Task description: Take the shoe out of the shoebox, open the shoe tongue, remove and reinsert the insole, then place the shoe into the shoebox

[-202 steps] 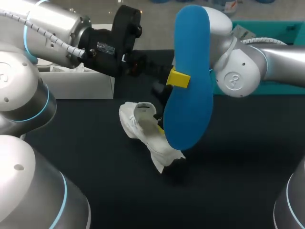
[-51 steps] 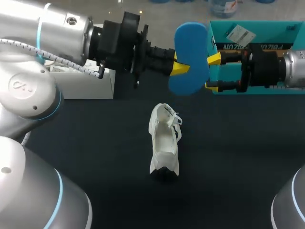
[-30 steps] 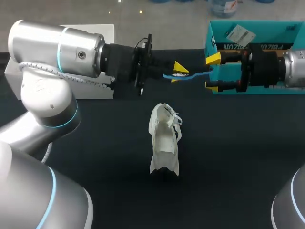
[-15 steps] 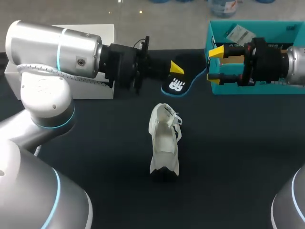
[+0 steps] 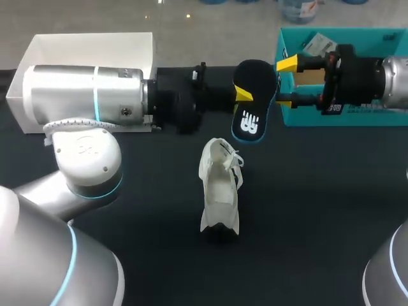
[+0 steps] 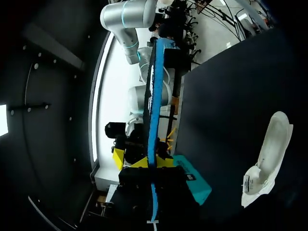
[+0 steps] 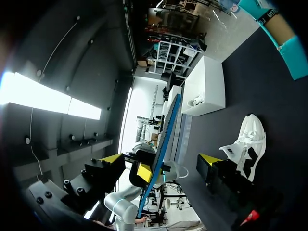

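Insole (image 5: pixel 253 105) is aloft over the far middle of the table (image 5: pixel 319 210). Its dark printed face is turned up to the head view, and it shows blue and edge-on in both wrist views. It is out of the shoe; by our reading, reinsertion is not yet done.

Far left: white box (image 5: pixel 89 39), open. Our left arm runs across its front.

Left gripper (image 5: pixel 243 95): closed on the insole, pinching it through its thickness at one long edge. One yellow tip shows on the upper face; the other is hidden beneath.

Middle, nearer us: shoe (image 5: pixel 220 188), white, standing on the table with its mouth upward and laces at the far end. It is apart from the insole, and nothing holds it.

Right: right gripper (image 5: pixel 286 83), spread wide and holding nothing. Its tips are just beside the insole's right edge; whether they touch it, we cannot tell. It sits at the left end of the teal shoebox (image 5: pixel 370 118), which is open.

Risks, as we judge them:
- The pinch is narrow and on a limp piece, so the insole may swing or slip as we tilt it down.
- The shoe is free, so a push into its mouth may slide or topple it unless the right gripper steadies it first.
- The leading end may catch on the collar and fold over instead of seating flat.
- The right tips are close by, so a careless move could knock the insole askew in the left grip.
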`<action>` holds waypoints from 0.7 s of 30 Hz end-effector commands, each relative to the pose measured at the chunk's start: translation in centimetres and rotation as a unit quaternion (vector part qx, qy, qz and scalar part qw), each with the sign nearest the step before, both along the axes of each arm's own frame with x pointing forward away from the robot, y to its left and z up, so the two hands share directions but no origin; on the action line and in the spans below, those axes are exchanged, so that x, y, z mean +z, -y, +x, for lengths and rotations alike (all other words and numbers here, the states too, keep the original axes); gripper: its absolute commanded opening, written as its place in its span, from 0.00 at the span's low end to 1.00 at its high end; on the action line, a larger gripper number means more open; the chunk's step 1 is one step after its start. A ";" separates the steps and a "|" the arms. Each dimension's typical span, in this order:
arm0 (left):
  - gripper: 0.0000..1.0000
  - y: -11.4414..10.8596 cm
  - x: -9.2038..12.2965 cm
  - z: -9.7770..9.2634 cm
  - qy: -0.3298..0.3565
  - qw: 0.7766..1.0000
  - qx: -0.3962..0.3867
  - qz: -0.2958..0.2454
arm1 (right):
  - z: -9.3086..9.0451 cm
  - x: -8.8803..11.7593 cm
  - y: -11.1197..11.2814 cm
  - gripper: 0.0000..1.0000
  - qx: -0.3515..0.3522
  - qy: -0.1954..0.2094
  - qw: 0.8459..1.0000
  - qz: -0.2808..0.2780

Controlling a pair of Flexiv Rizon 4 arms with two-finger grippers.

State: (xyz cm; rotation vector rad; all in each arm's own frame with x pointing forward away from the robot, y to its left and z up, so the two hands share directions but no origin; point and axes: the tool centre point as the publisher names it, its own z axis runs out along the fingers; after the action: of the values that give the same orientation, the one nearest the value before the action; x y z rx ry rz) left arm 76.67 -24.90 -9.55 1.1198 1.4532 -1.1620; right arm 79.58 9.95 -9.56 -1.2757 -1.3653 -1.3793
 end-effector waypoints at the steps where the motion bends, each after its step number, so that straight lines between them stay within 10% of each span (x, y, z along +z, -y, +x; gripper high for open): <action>1: 0.00 2.2 -0.5 0.7 0.005 1.000 0.013 -0.018 | 1.4 -0.3 -1.0 0.60 0.016 -0.001 1.000 0.000; 9: 0.00 2.3 -0.3 1.4 0.013 0.999 0.023 -0.018 | 1.5 -0.5 -1.1 0.00 0.020 -0.006 1.000 -0.001; 21: 0.00 1.6 -0.6 2.5 0.024 0.999 0.034 -0.008 | 1.7 -0.8 -1.5 0.00 0.032 -0.013 0.999 -0.005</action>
State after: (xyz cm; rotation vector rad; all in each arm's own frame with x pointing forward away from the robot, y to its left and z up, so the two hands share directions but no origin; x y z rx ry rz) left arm 78.89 -26.43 -10.18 1.0598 1.4284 -1.0917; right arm 80.87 11.12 -10.16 -1.2489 -1.3806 -1.3206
